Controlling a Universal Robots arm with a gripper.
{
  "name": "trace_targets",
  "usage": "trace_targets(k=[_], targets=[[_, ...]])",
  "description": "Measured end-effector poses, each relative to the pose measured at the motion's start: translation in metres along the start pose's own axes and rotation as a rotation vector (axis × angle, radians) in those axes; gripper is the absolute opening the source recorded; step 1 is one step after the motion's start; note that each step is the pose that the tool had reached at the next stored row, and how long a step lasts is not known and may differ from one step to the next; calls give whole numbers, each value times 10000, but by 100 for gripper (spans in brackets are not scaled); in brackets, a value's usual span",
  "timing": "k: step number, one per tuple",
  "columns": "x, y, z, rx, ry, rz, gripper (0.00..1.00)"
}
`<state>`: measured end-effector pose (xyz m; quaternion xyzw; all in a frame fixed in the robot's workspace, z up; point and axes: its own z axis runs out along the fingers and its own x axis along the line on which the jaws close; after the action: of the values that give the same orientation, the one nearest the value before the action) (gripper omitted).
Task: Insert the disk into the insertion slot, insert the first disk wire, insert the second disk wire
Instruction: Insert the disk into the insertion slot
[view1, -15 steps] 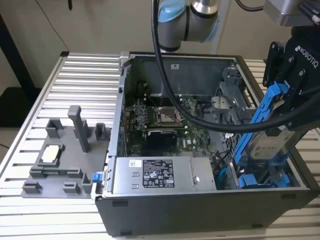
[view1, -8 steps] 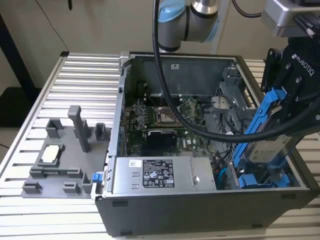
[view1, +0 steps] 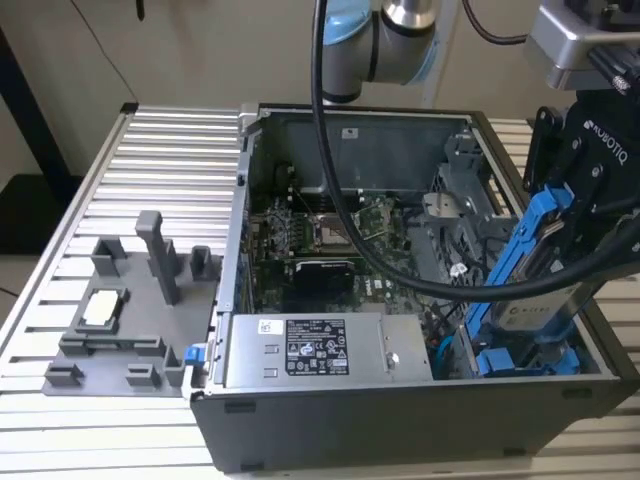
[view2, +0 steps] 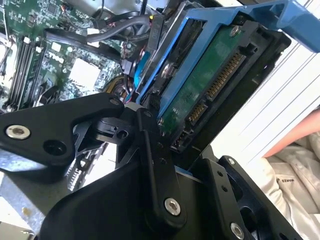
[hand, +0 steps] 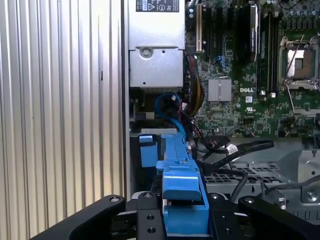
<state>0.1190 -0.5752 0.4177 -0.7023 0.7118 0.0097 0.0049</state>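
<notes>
Disk (view1: 530, 285): pinched by its blue bracket (hand: 182, 195), with the gripper (hand: 185, 222) closed on it from both sides. It hangs about upright, connector end up by the gripper, far end pointing down toward the insertion slot (view1: 525, 352) in the case corner below the gripper. You cannot tell from these views whether the far end has entered the slot.

Judgement: insertion under way, disk not seated. Square the disk's long edges to the slot walls before you press; a tilt could jam a bracket rail. Push along the slot's axis only. Loose black wires (hand: 240, 150) lie just beside the disk, next to the perforated cage (hand: 240, 176); mind they aren't dragged in. A thick black cable (view1: 400, 275) crosses in front of the gripper; leave it slack.
</notes>
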Motion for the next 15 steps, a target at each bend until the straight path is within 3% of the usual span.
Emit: trace_targets(k=[15], targets=[[2, -53, 137, -2, 1, 1, 33]])
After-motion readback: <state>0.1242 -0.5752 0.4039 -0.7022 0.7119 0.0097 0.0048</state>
